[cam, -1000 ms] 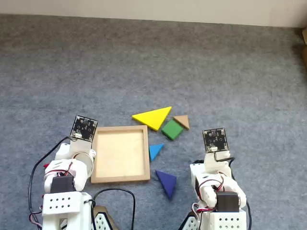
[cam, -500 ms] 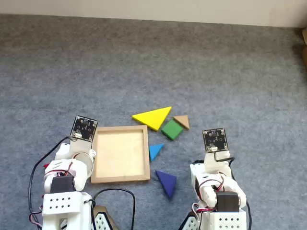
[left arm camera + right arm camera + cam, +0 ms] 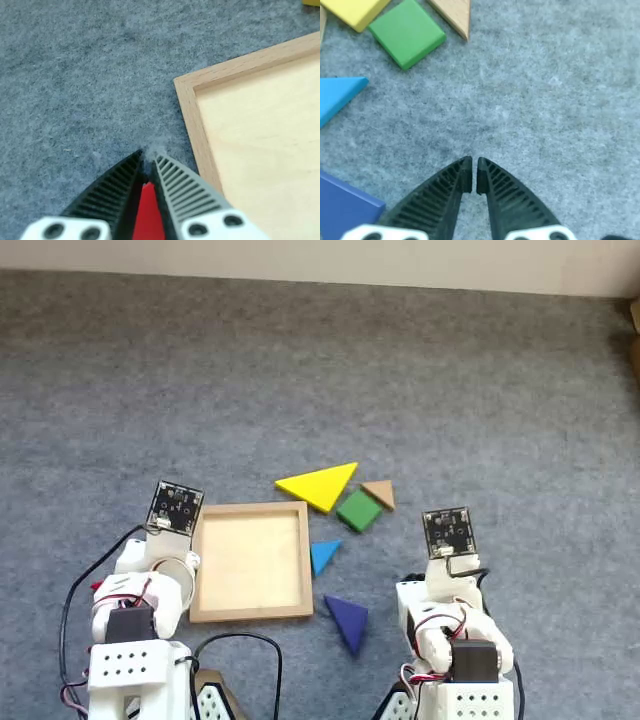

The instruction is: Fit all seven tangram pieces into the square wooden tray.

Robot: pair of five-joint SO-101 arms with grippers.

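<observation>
**Five wooden tangram pieces lie between the square wooden tray (image 3: 250, 508) and the right end effector (image 3: 470, 175)**

The right end effector is clenched on nothing and hangs over the bare grey felt worktop (image 3: 480, 390). Every loose piece lies to its left, toward the tray. Nearest is the dark blue wooden triangle (image 3: 348, 620), just off the tray's near right corner, with one corner pointing back toward the arm bases. The small light blue wooden triangle (image 3: 323, 555) sits just beside the tray's right rim. Farther out, off the far right corner, three pieces cluster: the green wooden square (image 3: 358, 510), the small unpainted wooden triangle (image 3: 379, 493) and the large yellow wooden triangle (image 3: 318, 485). Whether the green square touches the yellow triangle I cannot tell.

The left end effector (image 3: 147, 159) is clenched too, its tips over the felt just outside a left-side corner of the tray. A red sliver (image 3: 146, 210) shows between its jaws, and I cannot tell what it is. The tray stands between this arm and the five pieces, so the right arm looks to have the clear reach.

The tray holds no piece, so the task appears to be at its start. A first pick likely means swinging the right arm leftward and opening its jaws above a blue triangle. The light blue one leaves little room on its rim side.
</observation>
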